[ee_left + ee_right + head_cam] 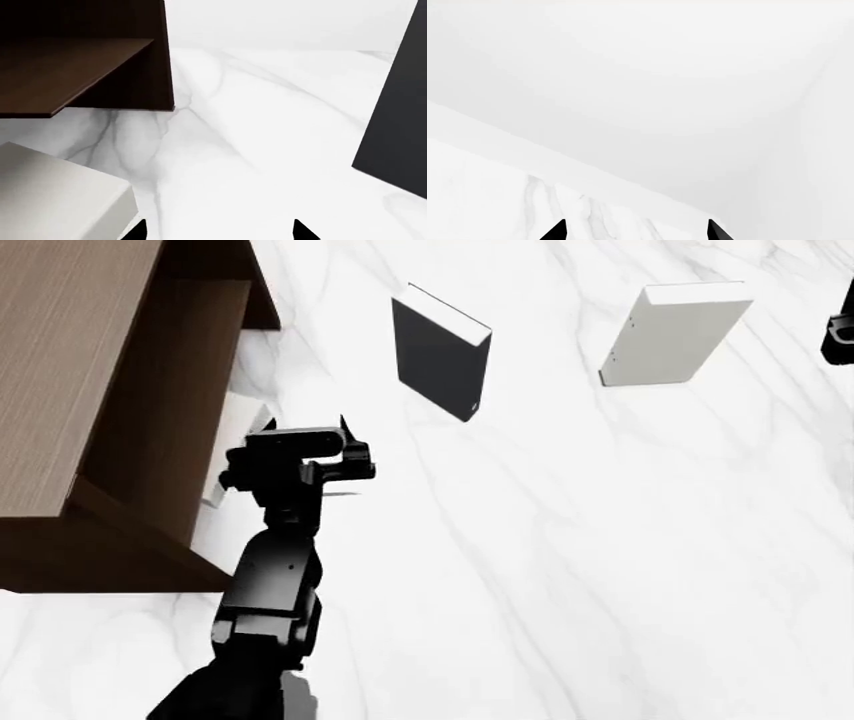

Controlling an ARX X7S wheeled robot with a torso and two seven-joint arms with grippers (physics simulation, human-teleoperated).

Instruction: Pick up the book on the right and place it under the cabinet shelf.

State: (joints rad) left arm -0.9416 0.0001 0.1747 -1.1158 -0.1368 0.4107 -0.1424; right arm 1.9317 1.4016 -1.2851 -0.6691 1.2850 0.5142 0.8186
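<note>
The off-white book (674, 335) stands on the marble table at the far right of the head view. The dark brown cabinet shelf (80, 370) stands at the left and also shows in the left wrist view (87, 65). My left gripper (307, 426) is open and empty, just right of the cabinet's open side; its fingertips (137, 232) frame bare marble. My right gripper (841, 335) shows only at the right edge, to the right of the off-white book. In the right wrist view it (636, 232) is open and empty, and the book is out of that view.
A black book (441, 350) stands upright mid-table and also shows in the left wrist view (400, 115). A greyer pale book (60, 200) lies beside the cabinet, close to my left gripper, partly hidden by it in the head view (238, 440). The marble table (574, 570) spreads around them.
</note>
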